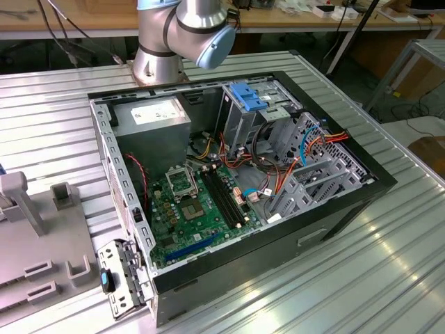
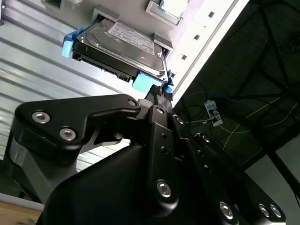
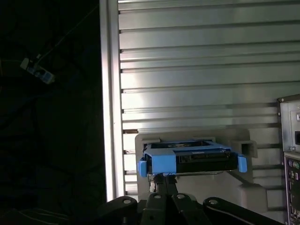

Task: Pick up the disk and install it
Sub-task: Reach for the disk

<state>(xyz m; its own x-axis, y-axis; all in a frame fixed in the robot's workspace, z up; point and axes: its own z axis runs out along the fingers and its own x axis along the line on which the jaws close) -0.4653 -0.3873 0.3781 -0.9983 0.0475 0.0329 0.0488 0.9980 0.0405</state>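
Finds the disk (image 3: 206, 161) standing upright in a grey cradle (image 3: 246, 147) on the ribbed table (image 3: 197, 79), label (image 2: 131, 37) showing. Points one short, blue-framed end out of the cradle at the gripper (image 3: 165, 176), long axis running straight back into the cradle. Puts the gripper right at that end; cannot tell whether clamped or loose.

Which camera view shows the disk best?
The second wrist view: the disk shows its labelled face and blue-framed sides. The first wrist view shows the disk end-on, in a grey holder.
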